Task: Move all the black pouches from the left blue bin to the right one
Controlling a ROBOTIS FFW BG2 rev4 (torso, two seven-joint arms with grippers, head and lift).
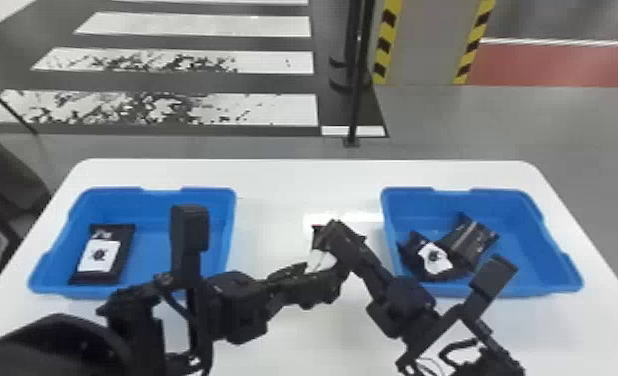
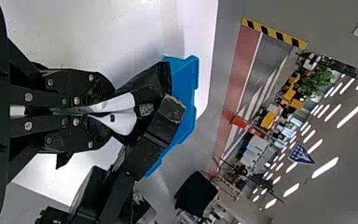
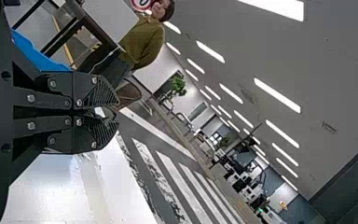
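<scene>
Gripping a black pouch (image 1: 321,257) over the white table (image 1: 283,177) with the left gripper (image 1: 325,274)! Holding the right gripper (image 1: 334,233) right beside it, fingers together; can't tell if gripping too. Spotting one pouch (image 1: 98,256) in the left bin (image 1: 213,200), two (image 1: 435,257) in the right bin (image 1: 555,272).

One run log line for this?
left end effector: gripping black, white-labelled pouch; pouch: between left blue bin and right blue bin; right end effector: near pouch
</scene>
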